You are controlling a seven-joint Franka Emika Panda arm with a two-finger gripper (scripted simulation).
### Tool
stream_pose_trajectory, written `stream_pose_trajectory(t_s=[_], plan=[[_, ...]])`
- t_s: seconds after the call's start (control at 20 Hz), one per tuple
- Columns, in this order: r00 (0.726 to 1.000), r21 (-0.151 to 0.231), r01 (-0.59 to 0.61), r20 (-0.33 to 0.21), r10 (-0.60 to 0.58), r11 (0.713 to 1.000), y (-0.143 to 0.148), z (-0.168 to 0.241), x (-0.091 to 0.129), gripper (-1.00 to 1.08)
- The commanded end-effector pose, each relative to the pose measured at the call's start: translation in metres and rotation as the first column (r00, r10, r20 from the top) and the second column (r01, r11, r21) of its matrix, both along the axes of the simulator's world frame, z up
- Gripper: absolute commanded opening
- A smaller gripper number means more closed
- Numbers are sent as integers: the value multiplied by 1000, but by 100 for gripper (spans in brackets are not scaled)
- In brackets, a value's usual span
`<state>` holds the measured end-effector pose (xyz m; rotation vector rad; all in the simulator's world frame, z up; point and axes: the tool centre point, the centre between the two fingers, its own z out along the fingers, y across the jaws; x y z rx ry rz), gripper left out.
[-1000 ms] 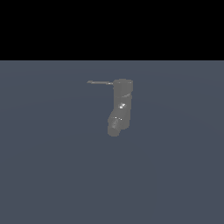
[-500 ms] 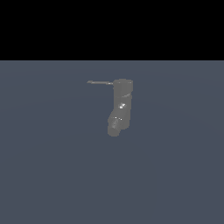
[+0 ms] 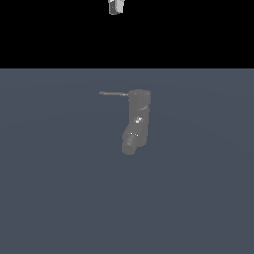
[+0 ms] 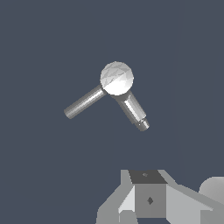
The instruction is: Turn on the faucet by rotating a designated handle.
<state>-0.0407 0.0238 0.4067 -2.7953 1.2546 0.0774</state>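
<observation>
Jaws: state cannot be told; gripper (image 3: 116, 7) barely in view, holding nothing. Faucet (image 3: 137, 120) well below jaws, apart. 1 handle (image 3: 113, 94) juts sideways from its cap, untouched.

Setting: bare simulator scene, no real room. Flat, untextured slate-blue ground plane (image 3: 198, 198) under a black void; only a dull grey, faceted cylindrical faucet (image 3: 136, 121) stands on it.

Flat blue-grey floor (image 3: 54, 198) (black backdrop above).
</observation>
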Motion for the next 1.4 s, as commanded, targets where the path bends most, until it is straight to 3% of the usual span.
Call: stream_pose_trajectory(t_s=[0.0,0.3,0.65,1.0,1.35], plan=[[998,-1,65,-6,-65,998,3,-10,14,-100],[976,-8,217,-19,-217,976,9,-35,44,-100],[922,-24,386,-28,-386,922,17,-69,77,-100],[840,-46,541,-28,-542,840,25,-107,108,-100],[734,-68,676,-17,-679,734,34,-148,134,-100]])
